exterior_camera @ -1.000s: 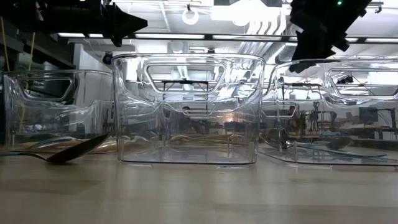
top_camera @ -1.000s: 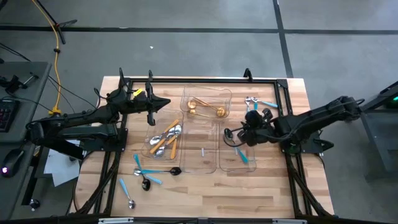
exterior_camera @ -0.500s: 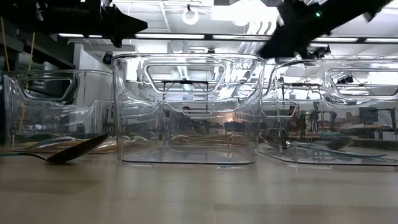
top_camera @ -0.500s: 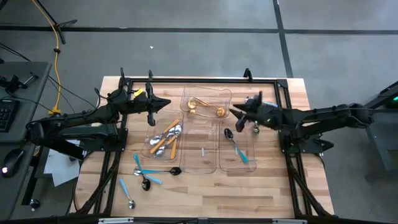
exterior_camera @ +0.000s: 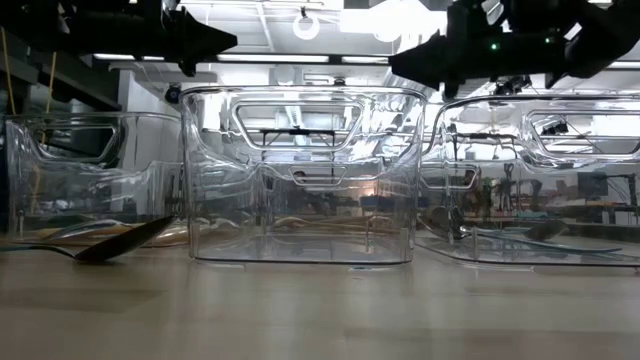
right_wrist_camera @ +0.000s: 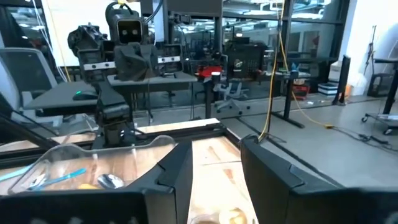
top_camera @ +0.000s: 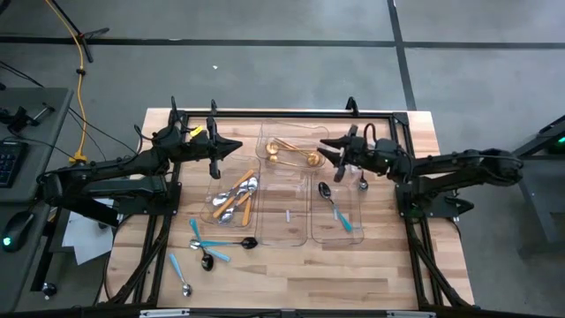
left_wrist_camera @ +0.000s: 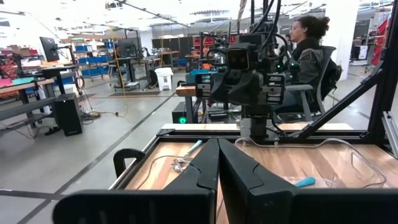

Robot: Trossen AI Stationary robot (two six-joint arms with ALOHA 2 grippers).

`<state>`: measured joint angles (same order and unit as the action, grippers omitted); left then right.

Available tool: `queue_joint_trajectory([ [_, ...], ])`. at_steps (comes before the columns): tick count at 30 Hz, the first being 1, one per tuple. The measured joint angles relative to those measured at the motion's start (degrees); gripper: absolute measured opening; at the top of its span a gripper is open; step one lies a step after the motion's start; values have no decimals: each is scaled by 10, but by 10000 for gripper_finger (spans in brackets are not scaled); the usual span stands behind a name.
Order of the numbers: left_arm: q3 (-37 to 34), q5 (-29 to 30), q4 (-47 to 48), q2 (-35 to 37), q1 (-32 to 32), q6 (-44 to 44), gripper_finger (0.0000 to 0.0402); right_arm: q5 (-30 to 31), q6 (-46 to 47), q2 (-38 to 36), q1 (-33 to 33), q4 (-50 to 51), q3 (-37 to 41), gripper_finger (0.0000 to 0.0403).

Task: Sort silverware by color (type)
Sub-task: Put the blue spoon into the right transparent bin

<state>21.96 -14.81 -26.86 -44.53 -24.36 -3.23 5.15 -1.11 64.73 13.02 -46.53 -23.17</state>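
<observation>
Right tool (top_camera: pixel 325 147) has swung up from low over the right tray (top_camera: pixel 355 231) to hover between it and the gold-spoon tray (top_camera: pixel 293 132), fingers apart and empty. A blue-handled spoon (top_camera: pixel 331 203) now lies in the right tray, so that drop looks done. Left tool (top_camera: pixel 237 147) closed, parked beside the tray of orange-handled pieces (top_camera: pixel 234 199). Several teal and blue pieces (top_camera: pixel 207 247) are loose on the counter (top_camera: pixel 291 278), so sorting isn't finished.
</observation>
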Motion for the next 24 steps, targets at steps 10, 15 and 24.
queue_joint_trajectory([
  [10,0,0,1,0,0,-15,1,0,-59,0,9,-1,-11,121],
  [15,0,0,3,0,0,-14,1,8,-50,0,9,-10,-11,121],
  [24,0,0,1,0,0,-14,1,8,-49,0,9,-5,-11,121],
])
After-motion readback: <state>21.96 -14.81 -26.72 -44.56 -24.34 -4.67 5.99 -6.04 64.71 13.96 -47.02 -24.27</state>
